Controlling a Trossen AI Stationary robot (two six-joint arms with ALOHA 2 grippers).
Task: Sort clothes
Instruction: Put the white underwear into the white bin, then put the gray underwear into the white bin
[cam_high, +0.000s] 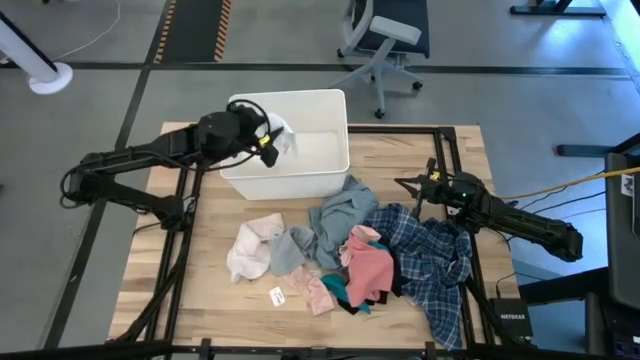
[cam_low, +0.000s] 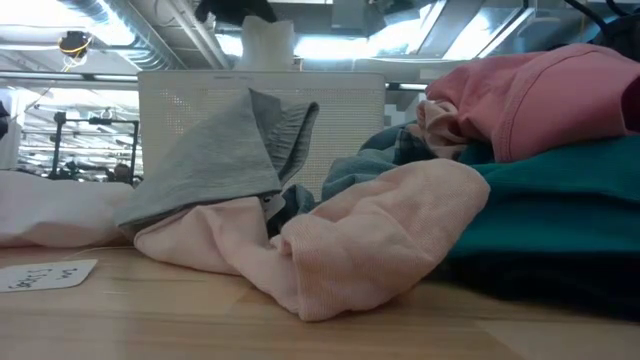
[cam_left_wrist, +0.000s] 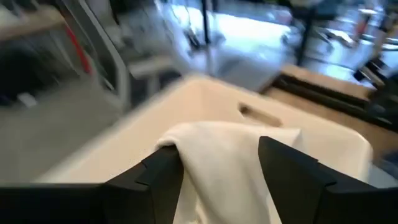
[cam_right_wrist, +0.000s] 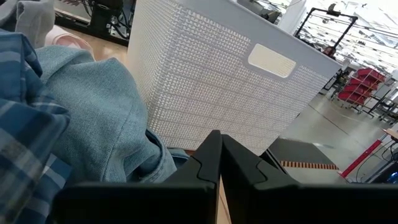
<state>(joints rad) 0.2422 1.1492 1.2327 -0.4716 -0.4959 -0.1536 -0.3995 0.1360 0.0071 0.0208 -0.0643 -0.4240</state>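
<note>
Over the white bin (cam_high: 300, 150) at the far edge of the worktop (cam_high: 200, 290), the left gripper (cam_high: 268, 138) hangs with its fingers (cam_left_wrist: 163, 174) partly open, a white cloth (cam_left_wrist: 217, 162) draped loosely between them and sagging toward the bin's floor. The grip looks released rather than clenched, so the cloth appears to be on its way in; whether it has fully left the fingers cannot be told. From above, the same pale piece (cam_high: 283, 135) shows at the bin's far-left corner, with nothing else visible inside.

Near the worktop's right edge the right gripper (cam_high: 412, 185) waits with its fingers pressed together on nothing, just beside the grey-blue top (cam_high: 342, 210) and the plaid shirt (cam_high: 430, 260).

By this evidence the sort is barely begun: one piece is at the bin and nearly everything else remains out. Across the middle and near-right of the worktop lie the grey-blue top, the plaid shirt spreading toward the near-right corner, a pink piece (cam_high: 370, 268) on top of it, a teal piece (cam_high: 340, 292) tucked beneath, a pale pink piece (cam_high: 313, 290) toward the near edge, and a whitish garment (cam_high: 250, 250) to the left of the heap. A small paper tag (cam_high: 277, 295) lies on the wood beside the pale pink piece. Several garments overlap, so each will likely need teasing apart before lifting.
</note>
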